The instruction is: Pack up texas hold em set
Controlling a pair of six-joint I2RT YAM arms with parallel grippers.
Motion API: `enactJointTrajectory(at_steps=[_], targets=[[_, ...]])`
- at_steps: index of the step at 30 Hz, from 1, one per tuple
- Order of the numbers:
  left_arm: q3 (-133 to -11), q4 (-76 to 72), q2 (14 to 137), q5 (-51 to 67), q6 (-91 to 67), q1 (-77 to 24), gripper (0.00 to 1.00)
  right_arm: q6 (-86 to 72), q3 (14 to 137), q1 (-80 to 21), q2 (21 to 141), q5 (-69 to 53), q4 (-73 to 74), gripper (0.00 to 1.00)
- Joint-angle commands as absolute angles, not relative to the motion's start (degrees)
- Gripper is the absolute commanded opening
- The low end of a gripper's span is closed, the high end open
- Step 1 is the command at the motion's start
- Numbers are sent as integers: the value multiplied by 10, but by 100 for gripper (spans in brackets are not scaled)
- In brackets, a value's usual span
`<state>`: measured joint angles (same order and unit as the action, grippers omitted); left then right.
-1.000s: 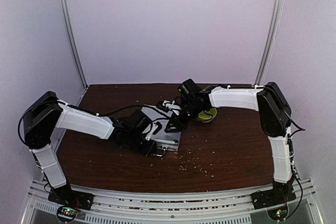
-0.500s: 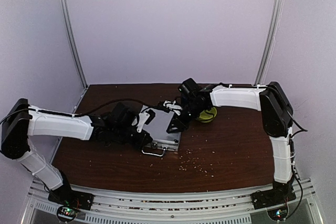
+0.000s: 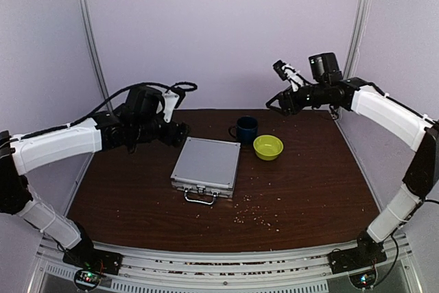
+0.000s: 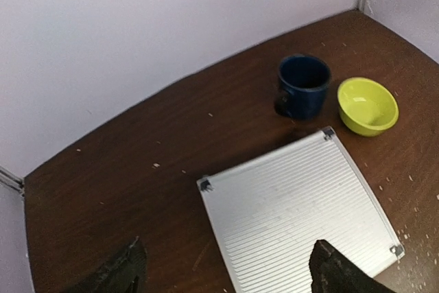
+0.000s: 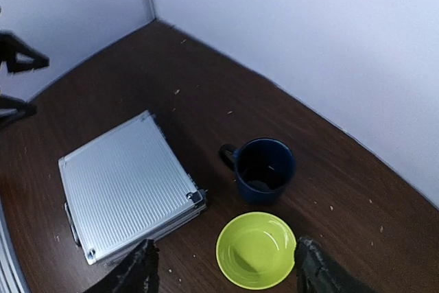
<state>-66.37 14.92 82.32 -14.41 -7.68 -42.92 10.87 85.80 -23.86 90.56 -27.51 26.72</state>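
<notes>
We are looking at a dark brown table (image 3: 309,190) that is standing inside pale lilac walls (image 3: 219,32), with two slim metal uprights (image 3: 92,39) running up the back corners. Small pale crumbs (image 3: 257,219) are lying scattered near its front, and soft even light is falling throughout.

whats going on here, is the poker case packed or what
Nobody is handling anything. Both arms are up off the table, the left hand and right hand open and empty. The silver briefcase lies flat and shut, handle toward the arms, with the blue mug and yellow-green bowl just behind it. It looks packed.
</notes>
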Motion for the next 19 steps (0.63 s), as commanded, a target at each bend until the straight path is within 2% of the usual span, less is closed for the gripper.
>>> enactJointTrajectory(at_steps=[1,3,9,13,19], targets=[[-726,141,842,-195,-59,-388,92,18,803,-199,849,-178,165,98],[-740,143,845,-195,-59,-371,98,-2,790,-191,828,-111,151,100],[-725,131,820,-210,-79,-333,98,-58,729,-191,772,65,87,100],[-707,128,813,-207,-86,-302,98,-55,690,-182,751,64,73,100],[-679,106,810,-204,-85,-294,98,-66,671,-151,739,-3,64,100]])
